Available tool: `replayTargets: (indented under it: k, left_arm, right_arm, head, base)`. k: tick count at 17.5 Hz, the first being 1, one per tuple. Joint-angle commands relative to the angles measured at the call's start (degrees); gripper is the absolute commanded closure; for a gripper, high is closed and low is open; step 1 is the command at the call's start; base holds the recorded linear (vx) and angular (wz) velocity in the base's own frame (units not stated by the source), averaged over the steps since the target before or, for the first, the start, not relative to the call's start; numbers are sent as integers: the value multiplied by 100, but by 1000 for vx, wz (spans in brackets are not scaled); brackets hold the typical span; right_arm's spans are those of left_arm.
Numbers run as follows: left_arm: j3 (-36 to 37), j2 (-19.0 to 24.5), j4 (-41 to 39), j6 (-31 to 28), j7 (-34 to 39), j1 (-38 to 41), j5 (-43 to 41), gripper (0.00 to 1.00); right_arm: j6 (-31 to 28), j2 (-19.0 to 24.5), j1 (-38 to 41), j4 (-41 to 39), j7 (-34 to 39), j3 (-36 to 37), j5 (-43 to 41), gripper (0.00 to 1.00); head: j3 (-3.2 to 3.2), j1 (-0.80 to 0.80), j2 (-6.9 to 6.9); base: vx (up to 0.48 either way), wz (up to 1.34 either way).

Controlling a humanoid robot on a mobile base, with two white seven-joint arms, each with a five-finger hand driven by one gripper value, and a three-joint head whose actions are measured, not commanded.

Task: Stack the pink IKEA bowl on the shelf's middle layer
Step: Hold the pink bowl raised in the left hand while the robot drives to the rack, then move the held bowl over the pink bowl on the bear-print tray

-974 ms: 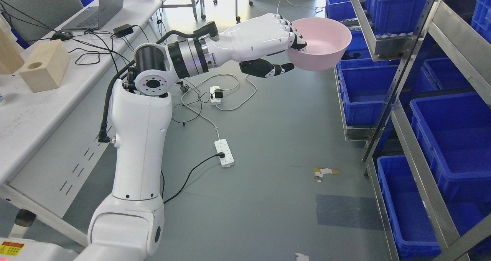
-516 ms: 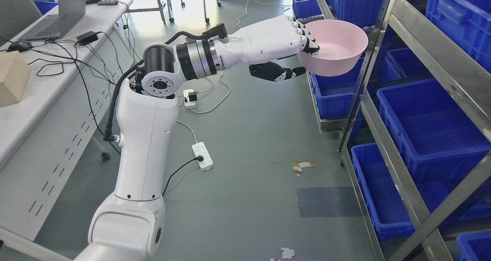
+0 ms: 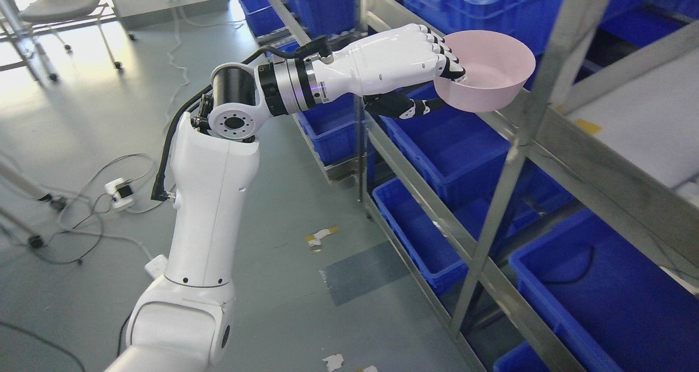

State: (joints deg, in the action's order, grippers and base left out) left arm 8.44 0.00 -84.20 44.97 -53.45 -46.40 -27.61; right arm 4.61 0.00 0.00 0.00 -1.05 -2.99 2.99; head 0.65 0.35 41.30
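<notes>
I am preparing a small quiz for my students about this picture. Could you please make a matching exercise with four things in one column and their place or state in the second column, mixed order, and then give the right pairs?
Things:
1. pink bowl
2. left hand
3. blue bins
4. scrap of tape

Places or states:
A. lying on the grey floor
B. sitting in the metal shelving
C. held up in the air beside the shelf post
D. closed on the bowl's rim

Pairs: 1-C, 2-D, 3-B, 4-A
</notes>
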Motion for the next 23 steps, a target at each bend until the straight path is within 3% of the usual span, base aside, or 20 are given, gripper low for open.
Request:
replayTargets:
  k: [1,5,12,17,23]
  left_arm:
    - [88,100,9,3,1,0,-16,97]
    - [-492,100,281,3,-25,-44,-683,97]
    - [-633,100,861,3,-16,-809,-1878,97]
    - [-949,100,818,3,-113,-756,-2582,97]
    - [-951,100,720,3,-342,-325,-2662,97]
  right_arm:
    - [5,-100,26,-100,0,0,0,0]
    - [5,-100,26,-100,0,0,0,0]
    - [5,-100,17,-100,0,0,0,0]
    - [5,-100,26,-100,0,0,0,0]
    - [5,-100,26,-100,0,0,0,0]
  head:
    - [0,0,0]
    - [0,0,0]
    - [0,0,0]
    - [0,0,0]
    - [0,0,-1]
  base:
    - [-8,-1107]
    - [1,-1173]
    - [-13,-1122]
    - [-6,-752]
    - [2,-222]
